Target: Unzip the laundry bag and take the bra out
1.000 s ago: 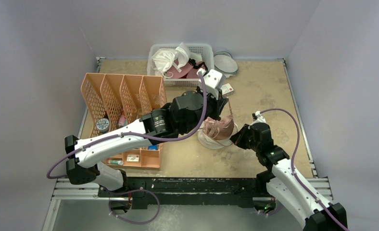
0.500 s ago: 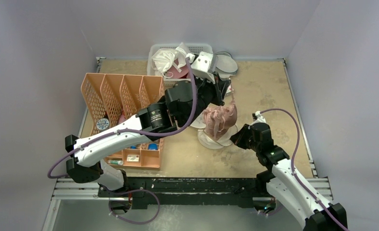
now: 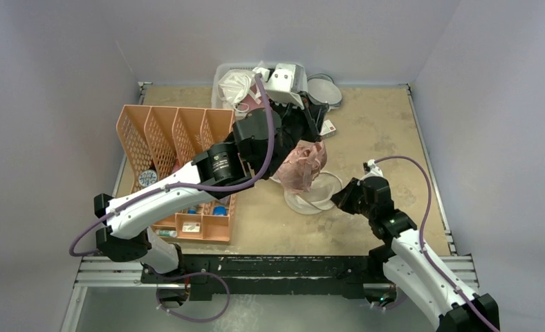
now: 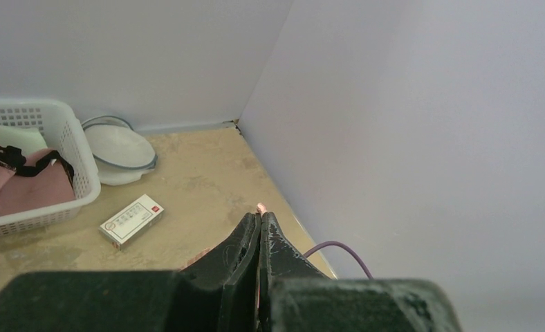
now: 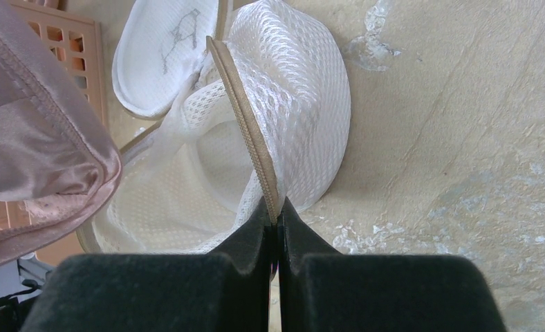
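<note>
Two grips at once: the left gripper point(image 4: 259, 220), jaws pressed on a pink strand, dangles the bra point(image 3: 299, 166) over the laundry bag point(image 5: 294, 104), which lies unzipped and hollow, rim pinched by the right gripper point(image 5: 276, 216). Behind, a white basket point(image 4: 76, 159) holds mauve cups point(image 4: 28, 194), small box point(image 4: 131, 221) beside it.
</note>
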Available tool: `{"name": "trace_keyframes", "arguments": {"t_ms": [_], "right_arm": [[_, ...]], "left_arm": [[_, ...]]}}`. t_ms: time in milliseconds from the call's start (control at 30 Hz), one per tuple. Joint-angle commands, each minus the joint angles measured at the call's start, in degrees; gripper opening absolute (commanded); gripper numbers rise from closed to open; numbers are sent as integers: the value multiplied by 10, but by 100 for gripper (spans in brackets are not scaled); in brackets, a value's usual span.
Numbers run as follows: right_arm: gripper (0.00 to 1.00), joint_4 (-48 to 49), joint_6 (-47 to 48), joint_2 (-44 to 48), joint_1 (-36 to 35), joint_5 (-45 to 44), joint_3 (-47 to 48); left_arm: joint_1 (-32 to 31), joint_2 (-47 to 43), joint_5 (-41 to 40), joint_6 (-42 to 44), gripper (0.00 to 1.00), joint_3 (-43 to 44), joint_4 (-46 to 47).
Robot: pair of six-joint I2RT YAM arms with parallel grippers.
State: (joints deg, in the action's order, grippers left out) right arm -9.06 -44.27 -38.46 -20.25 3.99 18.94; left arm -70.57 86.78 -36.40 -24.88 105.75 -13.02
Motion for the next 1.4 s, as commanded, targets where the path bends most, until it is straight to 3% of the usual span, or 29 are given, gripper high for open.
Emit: {"name": "trace_keyframes", "arguments": {"t_ms": [0,167,400,567,967,1100,1200,1367], "right_arm": [[4,20,11,7,0,-8,0],[4,19,11,8,0,-8,0],[5,19,10,13,0,-7,-1],[5,19,10,13,0,-6,-1],[5,19,10,15,0,-8,-1],[5,21,12,18,0,-4,-2],[5,21,13,19,0,-1,-2],[5,19,11,18,0,-1,-3]], "left_arm": [[-1,18,-10,-20,0,46,-23],[-1,51,-5,-18,0,89,-74],[-1,51,0,-20,0,58,-77],[3,57,-20,47,0,93,-67],[92,98,23,188,0,196,105],[108,130,16,308,0,189,238],[134,206,22,370,0,252,287],[256,270,108,243,0,282,346]]}}
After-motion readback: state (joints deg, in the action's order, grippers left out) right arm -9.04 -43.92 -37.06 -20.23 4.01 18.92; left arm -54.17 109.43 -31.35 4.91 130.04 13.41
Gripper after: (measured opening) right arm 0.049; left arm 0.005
